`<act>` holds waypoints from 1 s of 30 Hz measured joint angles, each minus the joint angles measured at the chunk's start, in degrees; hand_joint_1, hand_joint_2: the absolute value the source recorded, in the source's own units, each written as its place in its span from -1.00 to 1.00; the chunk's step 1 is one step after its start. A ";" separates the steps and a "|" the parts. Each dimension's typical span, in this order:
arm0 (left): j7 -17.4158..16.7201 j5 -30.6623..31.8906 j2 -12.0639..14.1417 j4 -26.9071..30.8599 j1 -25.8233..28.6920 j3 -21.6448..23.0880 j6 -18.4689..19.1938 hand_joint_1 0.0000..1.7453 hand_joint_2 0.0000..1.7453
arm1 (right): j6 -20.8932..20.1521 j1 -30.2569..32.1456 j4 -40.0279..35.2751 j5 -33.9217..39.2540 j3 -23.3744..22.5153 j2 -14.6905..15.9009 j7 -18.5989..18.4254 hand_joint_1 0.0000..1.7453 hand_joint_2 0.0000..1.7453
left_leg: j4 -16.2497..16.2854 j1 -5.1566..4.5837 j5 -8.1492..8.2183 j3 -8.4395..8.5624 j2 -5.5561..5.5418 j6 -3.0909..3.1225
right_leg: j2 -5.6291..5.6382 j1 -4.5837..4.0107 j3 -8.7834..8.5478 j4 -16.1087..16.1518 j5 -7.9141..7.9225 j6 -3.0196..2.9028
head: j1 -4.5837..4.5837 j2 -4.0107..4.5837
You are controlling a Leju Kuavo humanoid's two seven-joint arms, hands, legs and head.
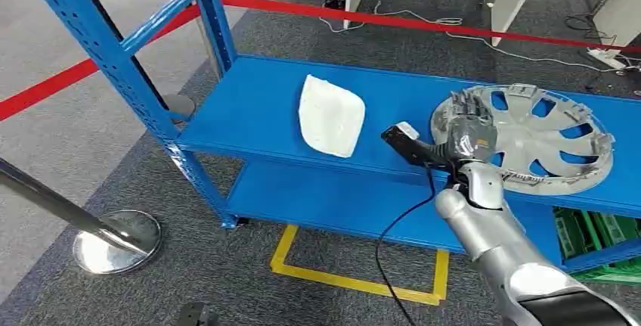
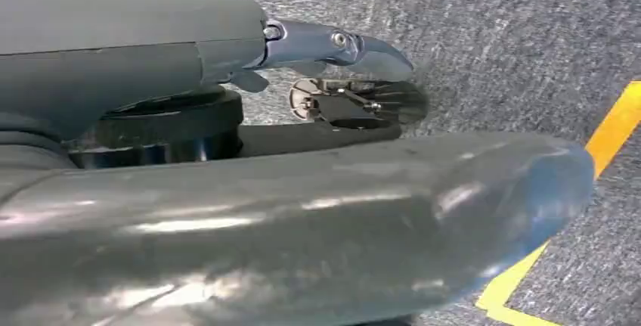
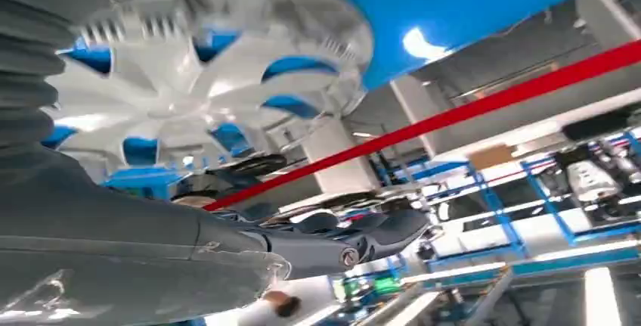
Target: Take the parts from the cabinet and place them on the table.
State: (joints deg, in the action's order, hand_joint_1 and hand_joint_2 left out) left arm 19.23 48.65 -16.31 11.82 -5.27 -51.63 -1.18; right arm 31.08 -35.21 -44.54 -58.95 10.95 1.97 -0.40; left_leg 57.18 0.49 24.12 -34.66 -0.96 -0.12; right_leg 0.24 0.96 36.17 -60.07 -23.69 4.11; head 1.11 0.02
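The silver wheel cover [image 1: 529,138] lies flat on the top shelf [image 1: 257,107] of the blue cabinet, toward its right end, with its near rim almost at the shelf's front edge; lying flat like that, its rim is probably the easiest place to take hold of it. The right hand [image 1: 470,125] is raised over the cover's left rim, fingers extended and slightly apart, holding nothing; from the head view I cannot tell whether the fingertips touch the rim or hover just above it. The right wrist view shows the wheel cover [image 3: 204,76] close behind the hand, its spokes over the blue of the shelf, which suggests the hand is lined up for a grasp at the rim rather than through a spoke opening. A white plastic part [image 1: 330,116] rests toward the left end of the same shelf, well apart from the cover and nearer the front edge than the back, within reach for a later pick. The left hand [image 2: 302,190] hangs low over grey carpet and a yellow floor line [image 2: 574,190], its fingers out straight with nothing in them, apparently parked out of the way. Neither part has reached a table yet, so the task looks to be at its first pick.
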 joint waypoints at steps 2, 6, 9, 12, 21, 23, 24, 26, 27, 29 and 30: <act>-0.24 0.20 0.09 0.00 -0.12 0.09 0.02 -1.00 -1.00 | -0.42 -1.20 1.20 0.02 -1.01 0.96 -0.46 -1.00 1.00 | 0.32 -0.35 -0.12 -0.36 -0.15 -0.55 | 0.41 -0.19 -0.67 0.81 -0.53 -1.05 | -0.18 0.00; -0.39 0.63 0.09 0.00 -0.20 0.24 0.04 -1.00 -1.00 | -2.19 -2.56 4.07 -1.03 -3.24 3.78 -1.53 -1.00 1.00 | 0.83 -0.12 0.66 -0.72 0.15 -1.67 | 0.42 -0.17 -0.62 0.94 -0.35 -2.51 | -0.26 0.00; -0.39 0.79 0.13 0.00 -0.28 0.68 0.04 -1.00 -1.00 | -2.51 -3.21 5.81 -1.97 -4.17 4.94 -2.16 -1.00 1.00 | 12.92 -0.11 6.60 -6.39 0.24 -2.05 | 0.40 -0.20 -0.65 0.94 -0.42 -3.12 | -0.52 0.00; -0.46 1.14 0.13 0.00 -0.37 1.07 0.09 -1.00 -1.00 | -4.70 -3.33 7.94 -3.70 -4.65 6.05 -4.46 -1.00 1.00 | 17.05 -0.20 6.13 -8.96 0.24 -1.72 | 0.44 -0.37 -0.75 0.94 -0.45 -3.15 | -0.59 0.00; -1.24 2.14 -0.02 0.00 -0.72 1.22 0.28 -1.00 -1.00 | -13.13 -5.14 15.10 -5.81 -7.80 11.45 -10.60 -1.00 1.00 | -0.05 -0.16 -0.65 -0.60 0.19 0.51 | 0.22 -0.65 -0.88 1.01 -1.06 -0.83 | -0.55 0.00; -1.31 2.32 -0.04 0.00 -0.82 1.29 0.31 -1.00 -1.00 | -15.13 -5.14 16.66 -5.46 -8.90 12.37 -11.32 -1.00 1.00 | -0.06 -0.16 -0.59 -0.55 0.16 1.06 | 0.23 -0.64 1.94 -5.03 -4.65 -0.43 | 0.09 0.00; -1.38 2.36 -0.04 0.00 -0.81 1.29 0.31 -1.00 -1.00 | -15.98 -5.07 17.39 -5.29 -9.53 12.57 -11.43 -1.00 1.00 | -0.06 -0.21 -0.57 -0.55 0.16 1.12 | 0.23 -0.64 4.41 -10.21 -6.85 -0.34 | 0.11 0.00; -1.40 2.47 -0.04 0.00 -0.83 1.31 0.39 -1.00 -1.00 | -17.05 -5.12 18.25 -5.29 -10.14 12.65 -11.91 -1.00 1.00 | -0.05 -0.22 -0.51 -0.47 0.19 1.20 | 0.22 -0.61 7.72 -16.48 -8.51 -0.13 | 0.09 0.00; -1.42 2.47 -0.04 0.00 -0.84 1.33 0.42 -1.00 -1.00 | -17.53 -5.22 18.66 -5.33 -10.62 12.78 -12.26 -1.00 1.00 | -0.05 -0.16 -0.46 -0.31 0.19 1.19 | 0.20 -0.56 7.41 -15.78 -7.34 -0.08 | 0.13 0.00; -1.46 2.49 -0.04 0.00 -0.86 1.44 0.41 -1.00 -1.00 | -18.03 -5.68 19.21 -5.42 -11.10 13.05 -12.74 -1.00 1.00 | -0.05 0.01 -0.27 0.19 0.15 0.97 | 0.16 -0.36 2.98 -7.08 -2.42 -0.06 | 0.13 0.00; -1.46 2.51 -0.04 0.00 -0.88 1.49 0.44 -1.00 -1.00 | -18.34 -5.92 19.36 -5.44 -11.34 13.11 -12.89 -1.00 1.00 | -0.05 0.05 -0.13 0.46 0.08 0.74 | 0.02 -0.25 -0.13 -1.42 -0.27 -0.03 | 0.15 0.00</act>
State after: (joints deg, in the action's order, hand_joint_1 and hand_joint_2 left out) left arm 17.77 51.17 -16.35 11.82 -6.15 -50.14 -0.74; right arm 12.74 -41.13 -25.18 -64.39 -0.39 15.08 -13.29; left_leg 57.13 0.55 23.99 -34.19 -0.88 0.62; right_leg 0.25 0.72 36.04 -61.49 -23.96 4.08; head 1.27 0.02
